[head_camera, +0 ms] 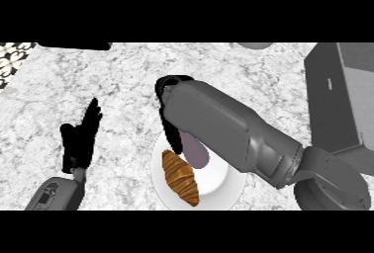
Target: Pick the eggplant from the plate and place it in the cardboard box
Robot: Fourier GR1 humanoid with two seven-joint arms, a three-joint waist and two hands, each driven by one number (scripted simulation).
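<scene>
the eggplant (pixel 195 148) lay on the white plate (pixel 219 184) near the front of the worktop (pixel 124 84), a smooth purple oval mostly hidden under the right forearm, with a croissant (pixel 180 177) just beside it on the same plate. the right robot hand (pixel 172 129) reached down over the plate's far side, its dark fingers at the eggplant's left edge, though whether they were closed round it or merely touching could not be told, since the forearm covered the contact. the left robot hand (pixel 80 141) rested open at the left, fingers straight, well apart from the plate. the eggplant looked light, fairly stiff and glossy, so probably slippery; a hold across its thicker middle, fingers on one side and thumb on the other, seemed safest, keeping clear of the croissant. the cardboard box (pixel 343 99) stood at the right edge, near the plate.
</scene>
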